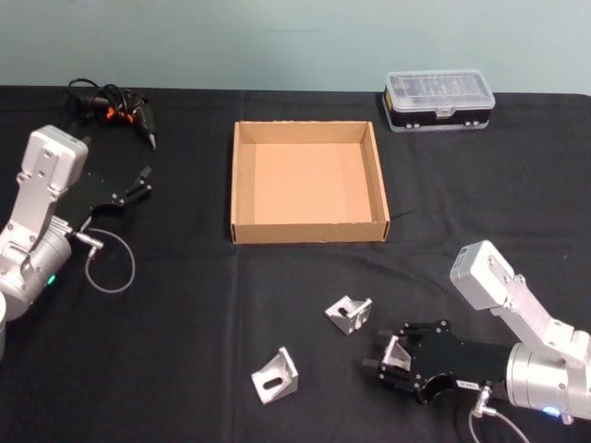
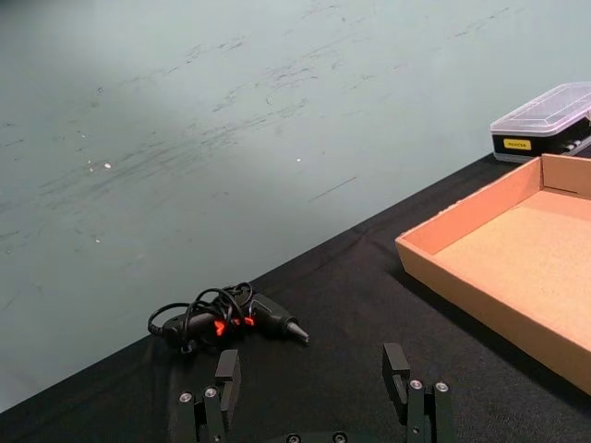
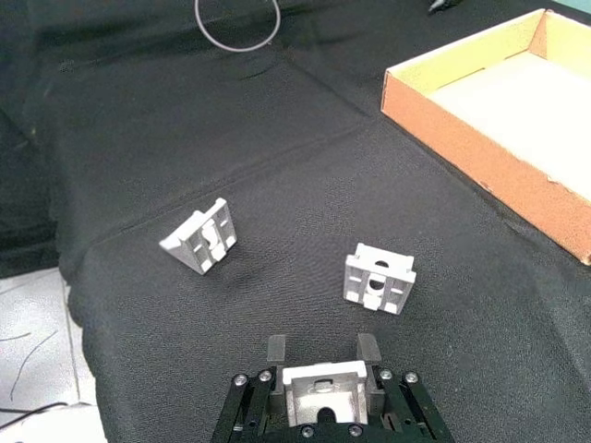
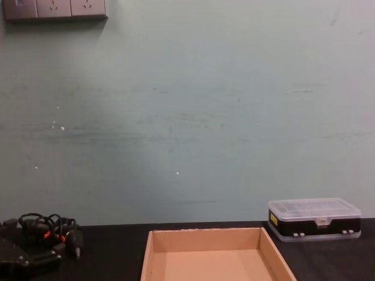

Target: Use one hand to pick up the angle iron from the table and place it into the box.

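Note:
Near the front right of the black table [image 1: 185,323], my right gripper [image 1: 386,357] is shut on a small silver angle iron [image 3: 322,382], which sits snugly between its two black fingers. Two more angle irons lie loose on the cloth to its left: one close by [image 1: 349,314] [image 3: 379,279], the other farther left [image 1: 275,376] [image 3: 203,237]. The tan cardboard box [image 1: 309,231] [image 3: 480,157] stands at mid-table, holding nothing. My left gripper [image 1: 143,182] [image 2: 312,383] is open and idle at the far left, level with the box.
A clear-lidded black organiser case [image 1: 439,100] [image 4: 313,218] sits behind the box at the right. A black tool with a coiled cord [image 1: 115,106] [image 2: 226,318] lies at the back left. A cable loop [image 1: 111,263] hangs under the left arm.

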